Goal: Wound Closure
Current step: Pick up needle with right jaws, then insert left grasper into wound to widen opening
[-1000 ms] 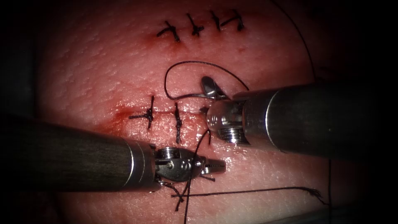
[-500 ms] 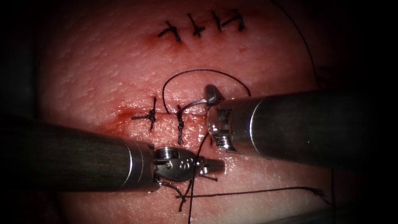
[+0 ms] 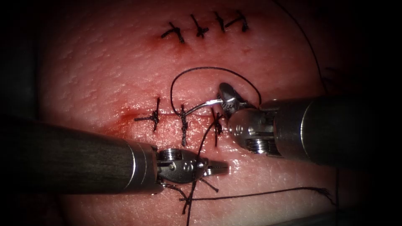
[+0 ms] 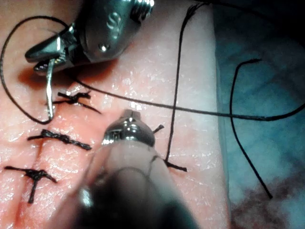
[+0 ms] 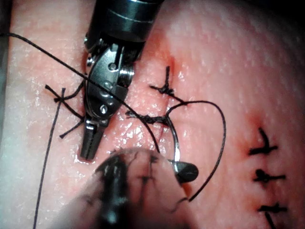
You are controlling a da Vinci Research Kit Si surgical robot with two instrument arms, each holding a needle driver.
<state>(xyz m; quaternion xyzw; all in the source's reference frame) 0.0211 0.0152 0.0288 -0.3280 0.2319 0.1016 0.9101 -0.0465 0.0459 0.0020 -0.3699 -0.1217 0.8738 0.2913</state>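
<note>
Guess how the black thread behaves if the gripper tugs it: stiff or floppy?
Likely floppy: the thread curls in a loose loop above the right gripper, which holds the needle. Probably light, since slack strands drape flat on the tissue. Its frayed end suggests it may snag.

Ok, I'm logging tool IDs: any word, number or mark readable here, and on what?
"S", seemingly: one engraved character on the right gripper, at its wrist.
Marks on the left gripper, at its wrist: too small to read.
The right gripper holds the needle near one end; the other end joins the thread. The left gripper is shut, empty.
</note>
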